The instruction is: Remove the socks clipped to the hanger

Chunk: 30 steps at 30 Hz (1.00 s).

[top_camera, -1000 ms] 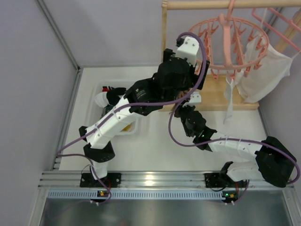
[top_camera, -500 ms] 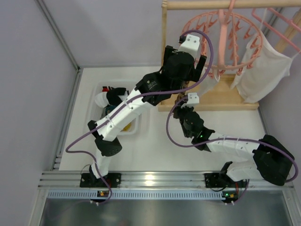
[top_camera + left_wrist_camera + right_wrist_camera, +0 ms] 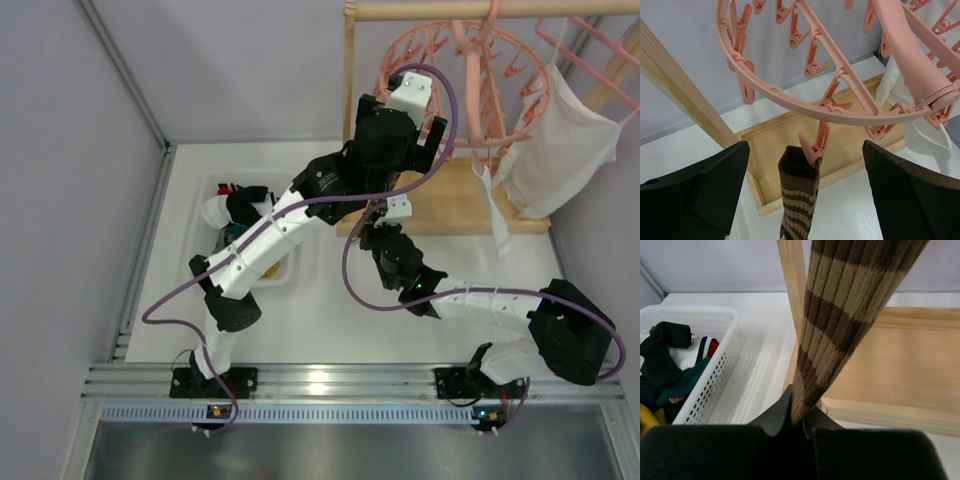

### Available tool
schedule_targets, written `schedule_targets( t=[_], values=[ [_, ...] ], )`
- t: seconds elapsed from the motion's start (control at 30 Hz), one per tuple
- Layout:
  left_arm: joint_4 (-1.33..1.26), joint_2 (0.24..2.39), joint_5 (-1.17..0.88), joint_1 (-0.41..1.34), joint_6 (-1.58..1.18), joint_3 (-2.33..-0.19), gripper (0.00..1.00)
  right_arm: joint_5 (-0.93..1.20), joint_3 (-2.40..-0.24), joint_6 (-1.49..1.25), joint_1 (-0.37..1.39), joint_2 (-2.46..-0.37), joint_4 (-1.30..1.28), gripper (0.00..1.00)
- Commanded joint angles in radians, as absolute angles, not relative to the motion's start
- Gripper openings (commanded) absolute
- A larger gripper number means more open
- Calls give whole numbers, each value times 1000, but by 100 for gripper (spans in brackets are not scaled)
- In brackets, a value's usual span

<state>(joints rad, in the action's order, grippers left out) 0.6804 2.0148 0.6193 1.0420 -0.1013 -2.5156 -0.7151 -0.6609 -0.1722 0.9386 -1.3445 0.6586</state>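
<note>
The pink ring hanger [image 3: 805, 95] hangs from a wooden rail [image 3: 480, 10] and also shows in the top view [image 3: 470, 60]. A brown striped sock [image 3: 799, 197] hangs from one of its pegs [image 3: 819, 142]. My left gripper [image 3: 805, 150] is open, with its fingers either side of the sock's clipped top. My right gripper [image 3: 802, 410] is shut on the lower part of the same sock [image 3: 840, 330], which is pulled taut. A white sock [image 3: 495, 215] also hangs from the ring.
A white basket [image 3: 710, 365] at the left holds dark green, black, red and yellow socks; it shows in the top view [image 3: 285, 270]. The wooden stand's post [image 3: 792, 285] and base [image 3: 470, 200] are close by. A large white garment [image 3: 560, 150] hangs at the right.
My left arm has moved down a little. The ring has tilted and swung, and the white sock has swung with it. My right gripper has shifted slightly left.
</note>
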Motion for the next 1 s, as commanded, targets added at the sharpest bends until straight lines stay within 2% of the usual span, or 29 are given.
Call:
schedule_targets(
  t=[0.0, 0.27, 0.7, 0.97],
  values=[
    [623, 2040, 609, 1045, -66, -2520, 98, -724, -715, -150, 969, -1358, 647, 0],
    [600, 2083, 652, 1043, -14, -2520, 92, -726, -736, -120, 986, -1364, 641, 0],
    [569, 2129, 669, 1003, 21, -2519, 72, -713, -707, -97, 1005, -1351, 670, 0],
    [542, 2137, 643, 982, 37, -2519, 63, -700, -701, -86, 1017, -1342, 680, 0]
  ],
)
